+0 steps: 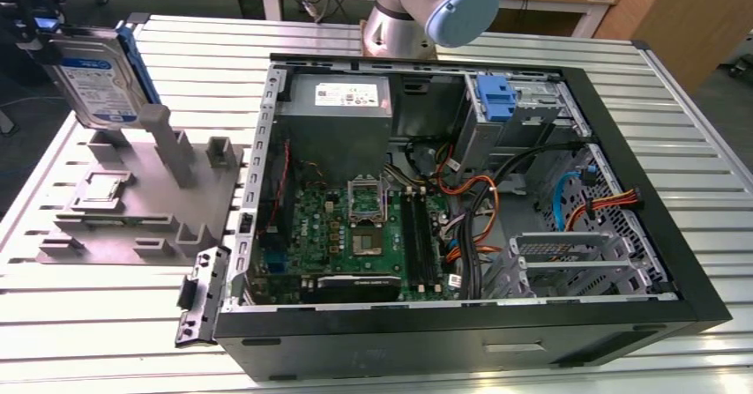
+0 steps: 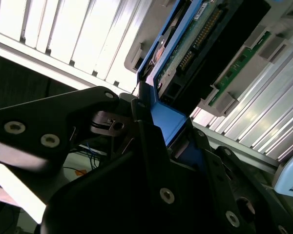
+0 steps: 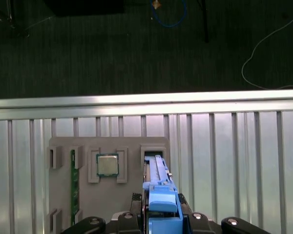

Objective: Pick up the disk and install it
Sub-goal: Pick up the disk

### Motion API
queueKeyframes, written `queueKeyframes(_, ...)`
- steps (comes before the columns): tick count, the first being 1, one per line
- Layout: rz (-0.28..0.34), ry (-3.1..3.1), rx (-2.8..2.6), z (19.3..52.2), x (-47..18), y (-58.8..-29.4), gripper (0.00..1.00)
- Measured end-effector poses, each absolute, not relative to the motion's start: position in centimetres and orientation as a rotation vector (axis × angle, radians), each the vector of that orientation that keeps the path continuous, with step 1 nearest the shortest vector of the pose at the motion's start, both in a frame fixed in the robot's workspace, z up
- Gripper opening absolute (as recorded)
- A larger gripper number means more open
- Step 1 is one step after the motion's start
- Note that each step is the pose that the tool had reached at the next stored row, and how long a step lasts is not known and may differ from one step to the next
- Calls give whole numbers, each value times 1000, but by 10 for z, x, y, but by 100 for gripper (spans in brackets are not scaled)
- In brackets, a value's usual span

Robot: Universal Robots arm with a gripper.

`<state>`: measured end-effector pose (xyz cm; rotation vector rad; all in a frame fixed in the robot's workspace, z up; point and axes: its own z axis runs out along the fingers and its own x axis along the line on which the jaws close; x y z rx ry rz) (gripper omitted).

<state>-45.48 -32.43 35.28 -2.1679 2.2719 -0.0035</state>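
Ribbed aluminium slats form the table (image 1: 118, 323), on which an open computer case (image 1: 471, 323) and a grey fixture (image 1: 130, 209) are set; dark floor (image 3: 136, 48) is seen beyond its edge in the first wrist view. The disk (image 1: 100, 77) is held upright over the fixture, its blue rail (image 3: 158, 175) clamped by the gripper (image 3: 162, 217). Its circuit-board underside is shown in the second wrist view, a processor chip (image 3: 107, 165) in the first.
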Motion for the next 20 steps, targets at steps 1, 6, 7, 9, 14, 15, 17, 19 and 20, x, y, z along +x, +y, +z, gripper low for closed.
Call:
queueKeyframes(1,-4,2272,-2168,353,-455,-324,37)
queueKeyframes(6,-4,2272,-2168,354,-455,-324,37)
queueKeyframes(7,-4,2272,-2168,354,-455,-324,37)
queueKeyframes(9,-3,2272,-2168,355,-455,-324,37)
queueKeyframes(14,-3,2272,-2168,356,-455,-324,37)
queueKeyframes(15,-3,2272,-2168,356,-455,-324,37)
queueKeyframes(17,-4,2272,-2168,356,-455,-324,37)
queueKeyframes(19,-4,2272,-2168,356,-455,-324,37)
queueKeyframes(20,-4,2272,-2168,356,-455,-324,37)
